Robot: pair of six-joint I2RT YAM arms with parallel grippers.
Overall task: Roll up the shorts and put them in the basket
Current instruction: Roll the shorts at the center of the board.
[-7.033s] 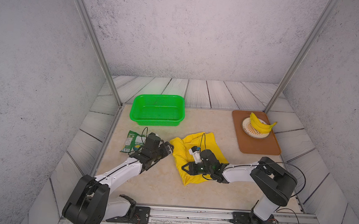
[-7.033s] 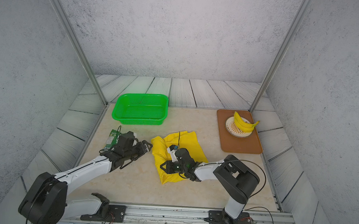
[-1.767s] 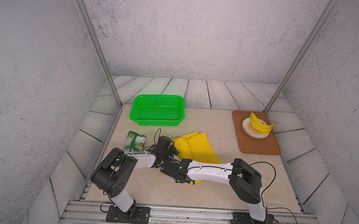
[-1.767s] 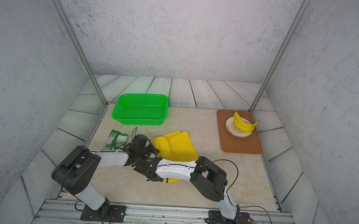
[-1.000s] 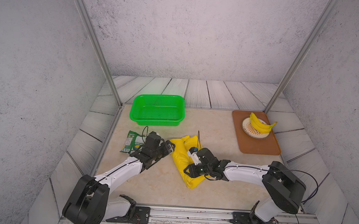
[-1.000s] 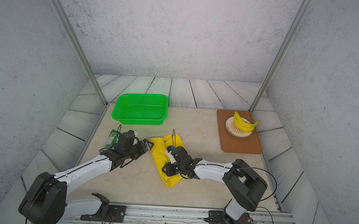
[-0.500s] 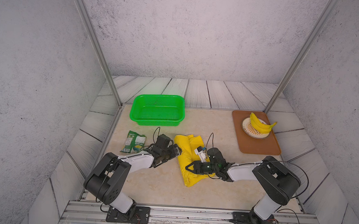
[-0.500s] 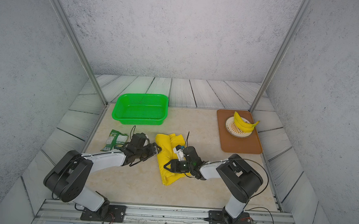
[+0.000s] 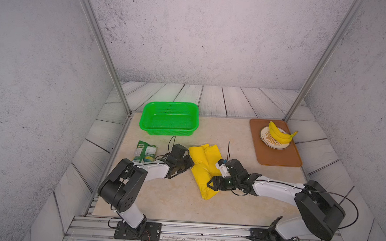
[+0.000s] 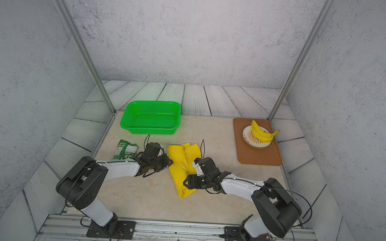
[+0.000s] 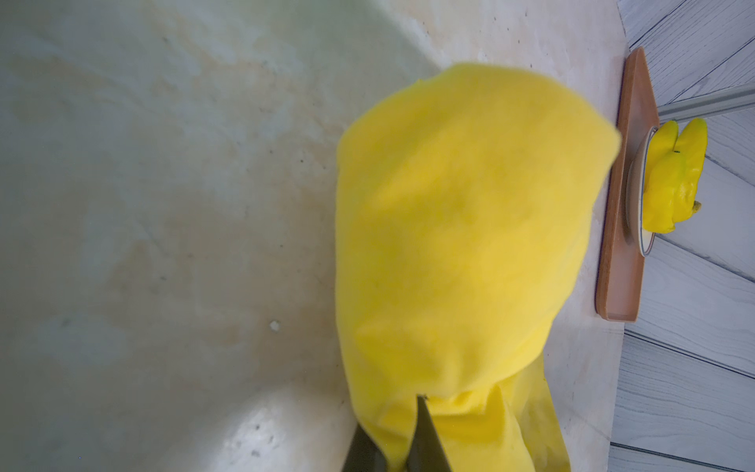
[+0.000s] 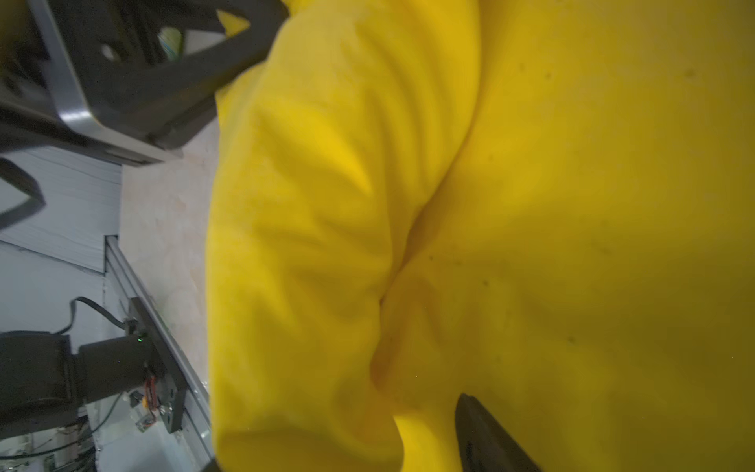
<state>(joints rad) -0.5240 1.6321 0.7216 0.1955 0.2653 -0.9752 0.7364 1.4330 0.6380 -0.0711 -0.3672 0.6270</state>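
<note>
1. Step in hand: mid-roll. The shorts lie as a narrow, half-rolled bundle mid-worktop, between both arms.
2. Left pincer is clamped on yellow fabric at the bundle's side edge. Right pincer has its jaws spread and is moving over the near part.
3. Next move, my read: the right takes hold of the bundle as the left lets go.
4. Look: bright yellow, soft, lumpy folds at the far end. Drawstring not visible.

Bare tabletop fronts the shorts; basket and snack packet crowd the left.
</note>
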